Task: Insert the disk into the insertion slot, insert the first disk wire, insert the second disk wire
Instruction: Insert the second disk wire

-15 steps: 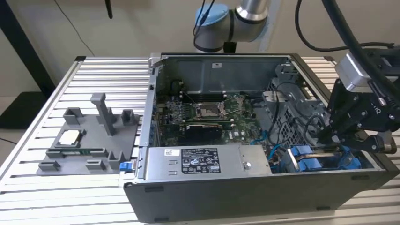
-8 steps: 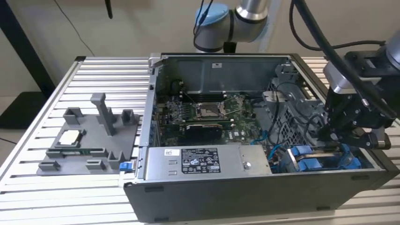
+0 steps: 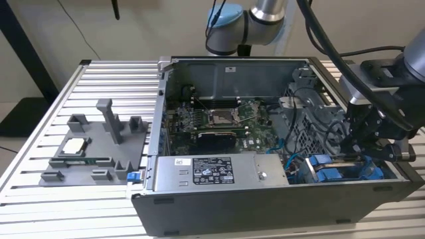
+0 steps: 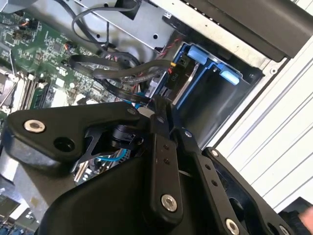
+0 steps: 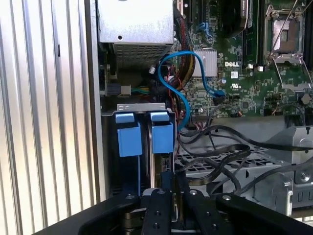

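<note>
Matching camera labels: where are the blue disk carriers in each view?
Exterior view: blue disk carriers sit low in the case, in its near corner on the exterior view's right.
Second wrist view: carriers against the case's side wall, past the black cables.
First wrist view: two carrier tabs side by side, next to the blue cable.
Shared landmark: the motherboard.

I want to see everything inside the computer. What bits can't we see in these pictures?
- Disk: in the first wrist view, its lower end is hidden behind the claw.
- Claw tips: in the exterior view, the computer case wall hides them.
- Black wire: in the second wrist view, its end runs behind the claw.
</note>
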Robot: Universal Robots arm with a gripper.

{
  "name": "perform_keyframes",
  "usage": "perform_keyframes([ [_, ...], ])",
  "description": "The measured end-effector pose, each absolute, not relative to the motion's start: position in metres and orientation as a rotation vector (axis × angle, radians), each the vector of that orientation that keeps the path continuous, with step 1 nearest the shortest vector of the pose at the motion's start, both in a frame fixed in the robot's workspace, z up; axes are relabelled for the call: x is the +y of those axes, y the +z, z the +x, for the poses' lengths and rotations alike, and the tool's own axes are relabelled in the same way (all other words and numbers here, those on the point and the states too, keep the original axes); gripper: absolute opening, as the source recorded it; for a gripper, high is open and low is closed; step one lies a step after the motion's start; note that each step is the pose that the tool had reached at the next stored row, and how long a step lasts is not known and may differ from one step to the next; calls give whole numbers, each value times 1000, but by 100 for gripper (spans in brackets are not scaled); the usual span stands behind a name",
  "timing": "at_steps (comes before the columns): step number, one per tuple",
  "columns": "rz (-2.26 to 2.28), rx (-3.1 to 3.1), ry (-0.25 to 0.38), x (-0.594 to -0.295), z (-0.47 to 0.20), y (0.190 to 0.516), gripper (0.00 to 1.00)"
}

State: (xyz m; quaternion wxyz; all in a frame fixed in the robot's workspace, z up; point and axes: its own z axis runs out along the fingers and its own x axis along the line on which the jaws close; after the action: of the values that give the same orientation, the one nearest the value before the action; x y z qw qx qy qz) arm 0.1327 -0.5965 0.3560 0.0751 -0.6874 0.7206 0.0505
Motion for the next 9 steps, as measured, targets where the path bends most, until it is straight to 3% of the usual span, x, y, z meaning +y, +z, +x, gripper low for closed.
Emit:
perform_keyframes([
  [9,-2065,2165,145,-596,133,353,16],
])
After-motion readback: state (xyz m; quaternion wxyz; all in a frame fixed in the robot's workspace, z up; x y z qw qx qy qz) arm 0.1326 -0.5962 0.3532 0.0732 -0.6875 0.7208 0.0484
